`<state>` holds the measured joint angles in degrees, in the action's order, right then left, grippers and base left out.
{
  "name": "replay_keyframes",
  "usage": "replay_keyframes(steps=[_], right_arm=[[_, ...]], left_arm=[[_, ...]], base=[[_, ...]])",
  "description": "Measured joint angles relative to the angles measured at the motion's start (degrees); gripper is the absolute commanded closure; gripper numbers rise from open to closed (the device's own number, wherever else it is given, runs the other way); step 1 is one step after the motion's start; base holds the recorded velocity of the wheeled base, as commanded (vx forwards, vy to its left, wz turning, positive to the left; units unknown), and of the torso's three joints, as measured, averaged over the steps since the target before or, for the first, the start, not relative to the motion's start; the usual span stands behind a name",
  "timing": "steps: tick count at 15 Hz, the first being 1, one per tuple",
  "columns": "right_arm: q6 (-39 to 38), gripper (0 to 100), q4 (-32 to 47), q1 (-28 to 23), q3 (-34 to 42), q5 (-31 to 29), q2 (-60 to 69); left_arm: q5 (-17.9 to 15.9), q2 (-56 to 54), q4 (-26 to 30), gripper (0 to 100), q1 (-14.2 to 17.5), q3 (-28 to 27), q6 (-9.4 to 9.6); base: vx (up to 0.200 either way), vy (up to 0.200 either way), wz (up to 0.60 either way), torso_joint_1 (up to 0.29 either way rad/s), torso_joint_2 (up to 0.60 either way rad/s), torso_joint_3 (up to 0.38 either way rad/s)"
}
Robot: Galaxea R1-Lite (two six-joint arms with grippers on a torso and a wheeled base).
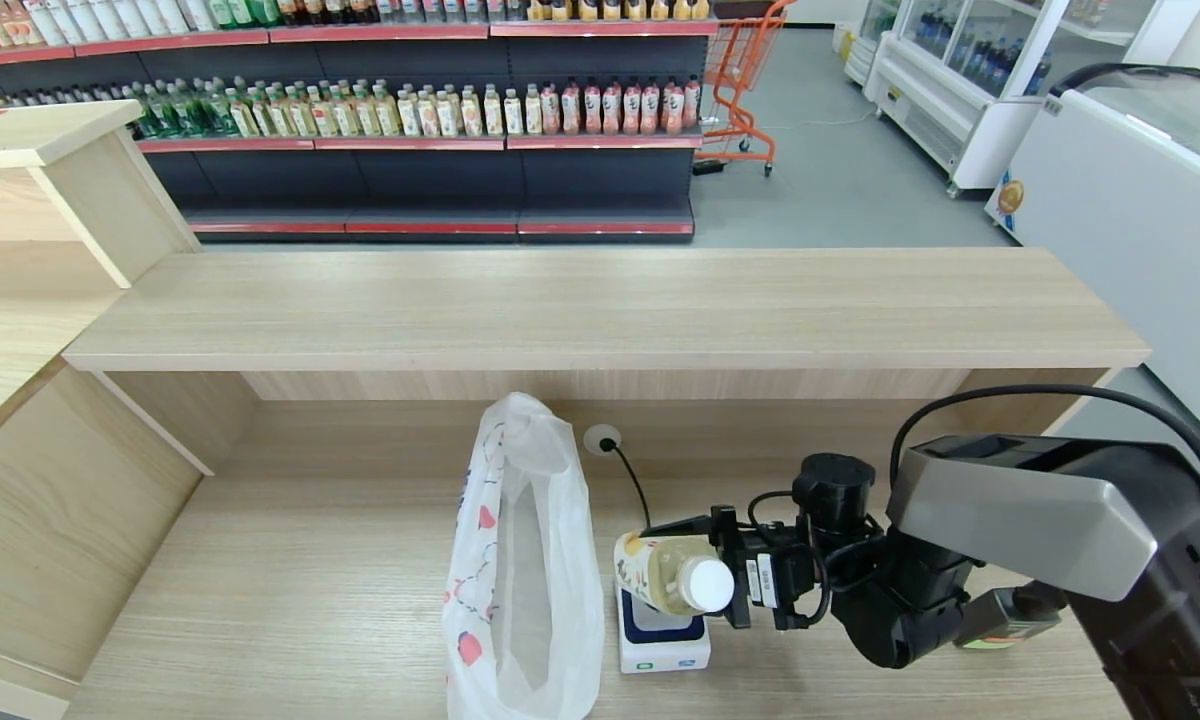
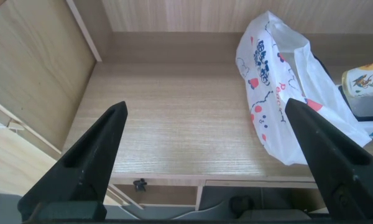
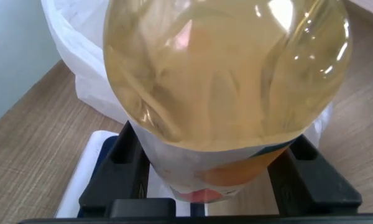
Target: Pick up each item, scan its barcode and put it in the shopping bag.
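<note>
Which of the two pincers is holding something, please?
The right pincer, clamped on the white-capped clear plastic bottle of yellow drink; the left pincer is open and empty.

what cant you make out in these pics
Barcode on the bottle: not seen. The label print is too small in the head view, and the right wrist view faces a mostly clear part.
Scanner: its top is largely covered by the bottle in the head and right wrist views.
Shopping bag: its lower end is cut off by the head view's bottom edge, and its folds hide any contents.
</note>
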<state>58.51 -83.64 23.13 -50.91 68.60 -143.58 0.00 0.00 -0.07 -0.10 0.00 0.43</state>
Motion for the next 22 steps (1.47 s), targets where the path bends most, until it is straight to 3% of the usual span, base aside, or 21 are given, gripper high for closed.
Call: replay_keyframes(steps=[14,18,22], right_arm=[[1.95,100,0.6,-0.72,-0.46,-3.82,-0.66],[-3.19,100,2.66,-3.95,2.54,-5.1,4.91],[-15.47,100,7.5,-9.79,13.86,-7.86,16.63]], left_arm=[[0.0,0.0,0.0,0,0.0,0.0,0.0],[0.0,0.0,0.0,0,0.0,0.0,0.01],[0.0,0.0,0.0,0,0.0,0.0,0.01]], base=[[0.0,0.0,0.0,0.0,0.0,0.0],[0.0,0.0,0.0,0.0,0.0,0.0],[0.0,0.0,0.0,0.0,0.0,0.0]])
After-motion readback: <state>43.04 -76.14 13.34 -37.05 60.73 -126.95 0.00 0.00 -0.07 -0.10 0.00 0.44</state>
